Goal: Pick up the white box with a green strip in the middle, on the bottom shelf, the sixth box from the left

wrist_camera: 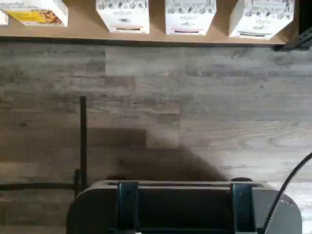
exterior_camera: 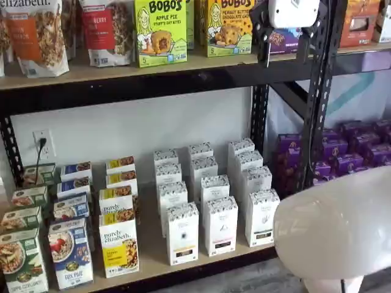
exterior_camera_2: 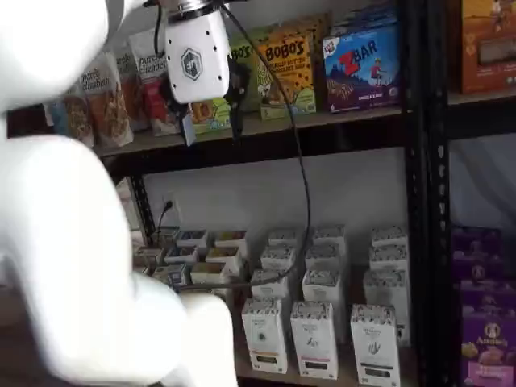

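Gripper (exterior_camera: 285,60), seen in a shelf view: the white body hung at the height of the upper shelf (exterior_camera: 183,67), and its two black fingers (exterior_camera: 267,46) pointed downward. A clear gap stood between the fingers, through which a purple box (exterior_camera: 284,39) on the upper shelf could be seen. The jaws were therefore apart, and they held and touched nothing.

The upper shelf carried granola bags (exterior_camera: 40,36) and yellow-green Bobo's boxes (exterior_camera: 160,30). The bottom shelf (exterior_camera: 151,259), a pale board with a black front rail, carried boxes standing upright in rows that ran from front to back. These were green cartons (exterior_camera: 18,259), blue-and-white cartons (exterior_camera: 70,253) and yellow-and-white "purely elizabeth" boxes (exterior_camera: 119,244), followed by three rows of tall white cartons with speckled top bands.

The white box (exterior_camera: 261,217) stood upright at the front of the last white row, nearest the black perforated upright (exterior_camera: 314,110), with a dark strip low on its front. A like white carton (exterior_camera: 220,226) stood just beside it, apart from it. Both shelf views and the wrist view showed the box at the front edge of the board, and it was untouched. The gripper hung well above it, one shelf level higher and out in front of the shelves. The wrist view showed grey plank floor (wrist_camera: 195,97) in front of the shelf edge.
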Robot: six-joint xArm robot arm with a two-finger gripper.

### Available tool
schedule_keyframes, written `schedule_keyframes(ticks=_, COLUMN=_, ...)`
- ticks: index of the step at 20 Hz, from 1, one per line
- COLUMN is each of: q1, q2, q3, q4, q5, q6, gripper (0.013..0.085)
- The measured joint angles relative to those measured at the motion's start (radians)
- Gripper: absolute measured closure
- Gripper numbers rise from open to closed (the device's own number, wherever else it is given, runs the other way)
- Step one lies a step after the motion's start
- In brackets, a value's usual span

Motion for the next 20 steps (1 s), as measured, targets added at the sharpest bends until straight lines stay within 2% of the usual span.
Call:
schedule_keyframes(ticks=2, q1=0.004, q2=-0.015, q3=0.015, q4=-0.007, q5=-0.027, q6=0.002, gripper=0.0130)
schedule_keyframes(ticks=6, q1=-0.013, q2=-0.027, q3=0.027, q4=0.011, q5=-0.056, q6=-0.011, gripper=0.0130)
schedule_keyframes(ticks=10, q1=0.005, q2=-0.024, q3=0.051, q4=-0.028, q5=-0.081, q6=-0.003, gripper=0.0130)
schedule_keyframes(ticks=16, q1=-0.034, q2=-0.032, q3=0.159, q4=-0.059, q5=-0.198, q6=-0.042, gripper=0.0130)
schedule_keyframes(ticks=20, q1=-0.075, q2=-0.017, q3=0.251, q4=-0.068, q5=-0.301, q6=-0.079, gripper=0.0130)
